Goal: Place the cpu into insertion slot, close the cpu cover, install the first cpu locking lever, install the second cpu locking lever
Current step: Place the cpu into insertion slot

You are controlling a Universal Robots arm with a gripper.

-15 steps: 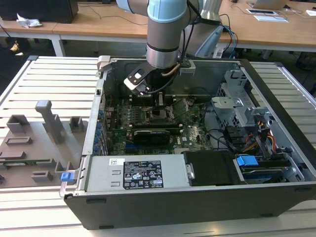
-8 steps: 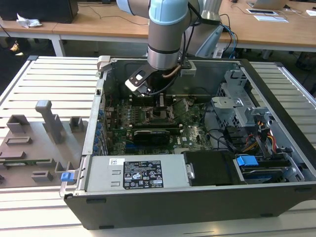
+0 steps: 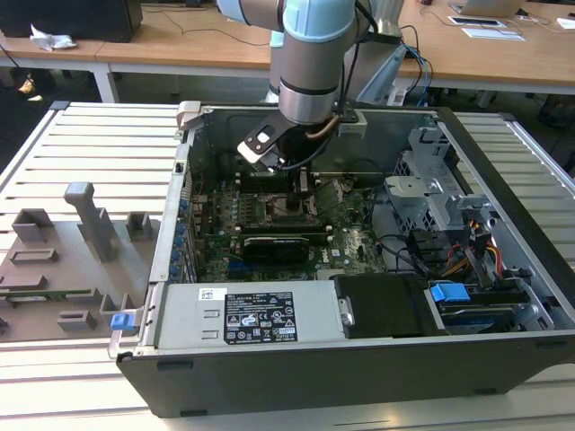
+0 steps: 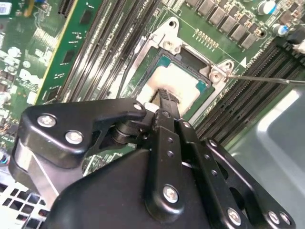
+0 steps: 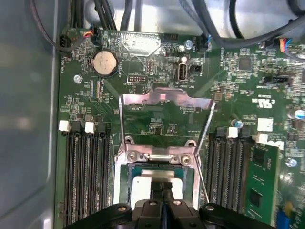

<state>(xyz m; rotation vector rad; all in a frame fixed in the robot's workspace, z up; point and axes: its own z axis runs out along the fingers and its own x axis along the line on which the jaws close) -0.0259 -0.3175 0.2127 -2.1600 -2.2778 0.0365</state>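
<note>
Our gripper, fingers pressed together, hangs tip-down at the cpu, which we judge seated in the insertion slot, while the cpu cover stands swung open, so cover and both locking levers are not yet done.

Wrist vertical, fingers together

"What's past the bench?"
"Wooden desks in a row on the far side. There's crumpled paper on the exterior view's left and loose sheets on its right."
"And nearer?"
"A pale slatted table, with dark floor beyond it."
</note>
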